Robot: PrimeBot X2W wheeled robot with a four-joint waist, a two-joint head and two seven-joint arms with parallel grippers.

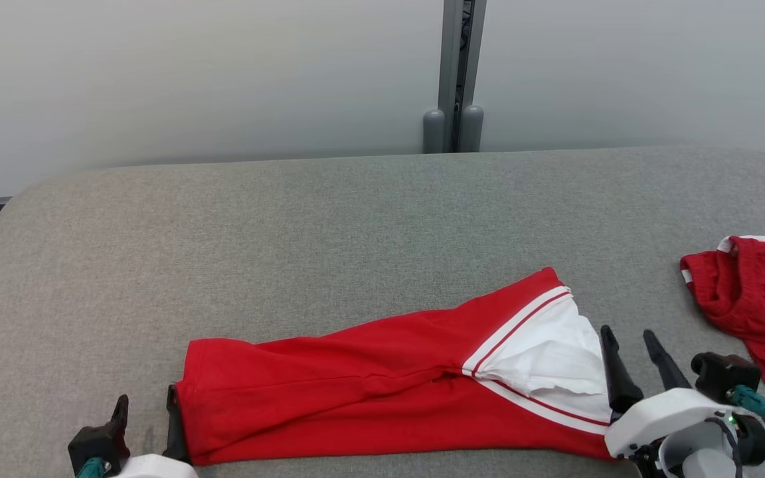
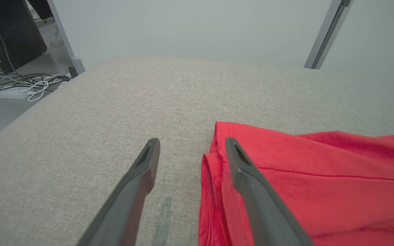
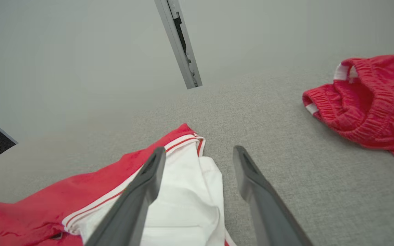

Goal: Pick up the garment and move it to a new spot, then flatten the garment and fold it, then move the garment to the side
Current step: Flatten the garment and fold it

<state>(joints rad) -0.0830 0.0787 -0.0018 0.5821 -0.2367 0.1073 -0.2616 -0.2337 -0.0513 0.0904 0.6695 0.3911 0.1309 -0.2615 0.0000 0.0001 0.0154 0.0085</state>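
Note:
A red garment with white trim and a white inner panel lies folded lengthwise on the grey padded table, near its front edge. My left gripper stands open at the garment's left end; one finger rests over the red hem, the other lies over bare table. Nothing is gripped. My right gripper is open at the garment's right end. In the right wrist view, that gripper has one finger over the white panel and the other over bare table.
A second red garment lies crumpled at the table's right edge, its elastic waistband facing my right gripper. A grey post stands behind the table against a pale wall. Cables lie on the floor off the table's left side.

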